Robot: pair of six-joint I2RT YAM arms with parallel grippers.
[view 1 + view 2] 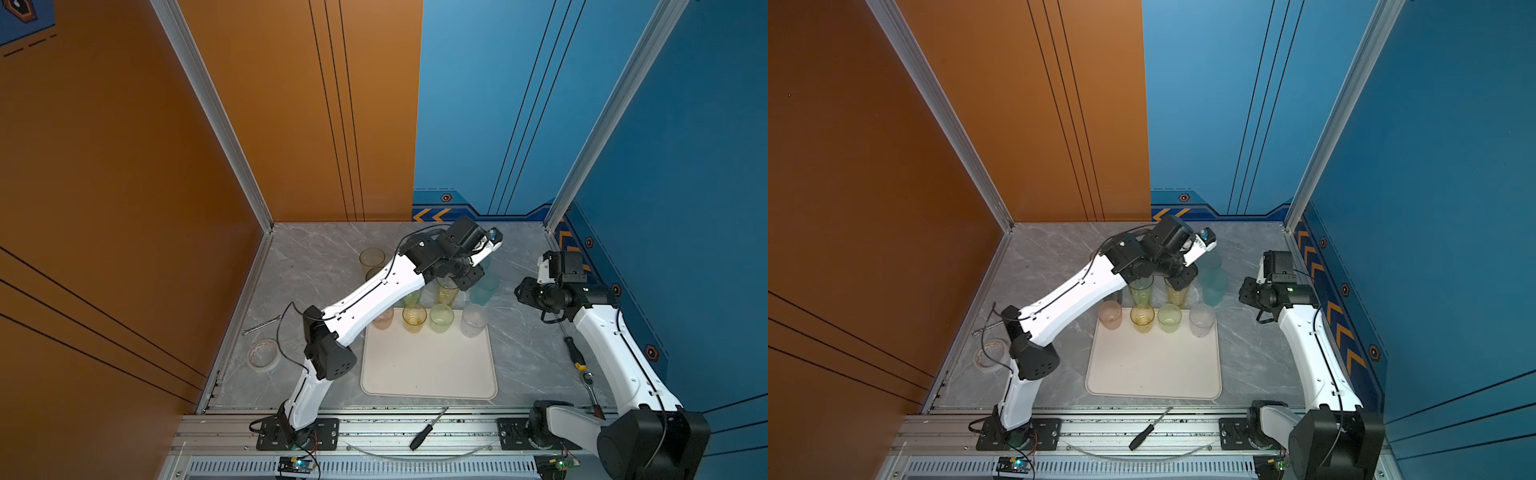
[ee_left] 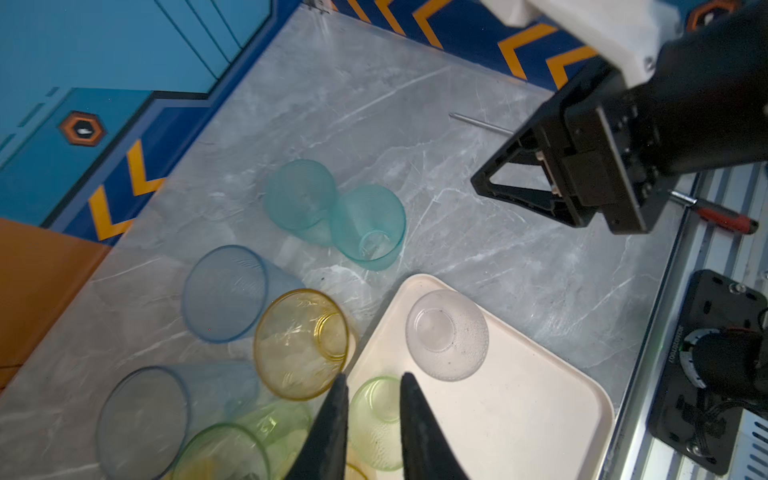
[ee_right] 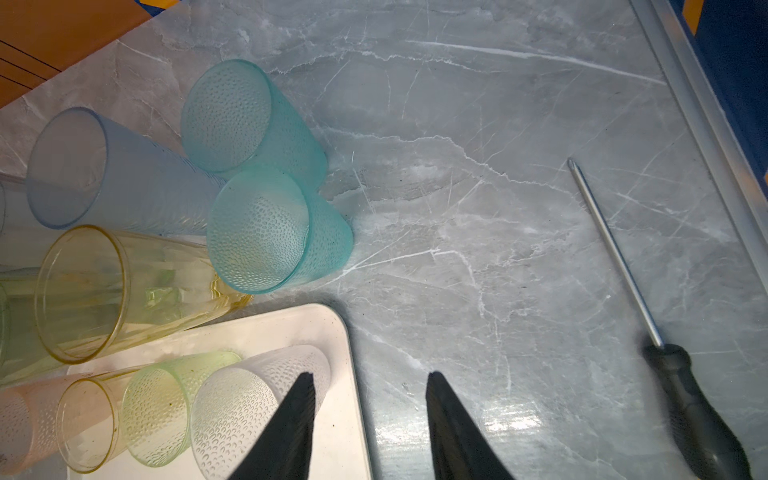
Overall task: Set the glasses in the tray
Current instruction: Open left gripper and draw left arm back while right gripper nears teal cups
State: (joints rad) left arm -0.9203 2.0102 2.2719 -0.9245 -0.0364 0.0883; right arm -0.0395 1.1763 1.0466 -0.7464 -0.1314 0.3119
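**Hazards at this stage**

The tray (image 1: 428, 374) carries one row of short glasses along the edge that lies under the left pincer (image 2: 374, 376): a yellow glass (image 1: 414, 318), a green glass (image 2: 376, 419), a clear glass (image 2: 446, 334) and a pink glass (image 1: 1110, 314). The pink glass stands fully inside the rim. The remaining glasses stand on the table ahead of that pincer, packed close. Among them are a tall yellow glass (image 2: 301, 343), a blue glass (image 2: 224, 293) and two teal glasses (image 2: 368, 226) that touch each other.

1. The left pincer hangs above the green glass, its jaws slightly apart and empty. The gap looks narrower than any rim below it. If you lower it as it stands, a fingertip probably lands on a rim and tips that glass into its neighbours. Widen the jaws first.
2. The tall yellow glass stands just beside one finger, close against the tray. Expect little room for the outer finger.
3. The teal pair touches. Lifting one likely drags or topples the other.
4. The right pincer (image 3: 370, 374) hovers beside the tray's corner, its jaws partly open and empty, with the clear glass next to one finger. Both pincers sit near that corner, so moving them together risks a collision.
5. A screwdriver (image 3: 685, 399) lies well off to the right pincer's other side. Keep sweeps away from it.
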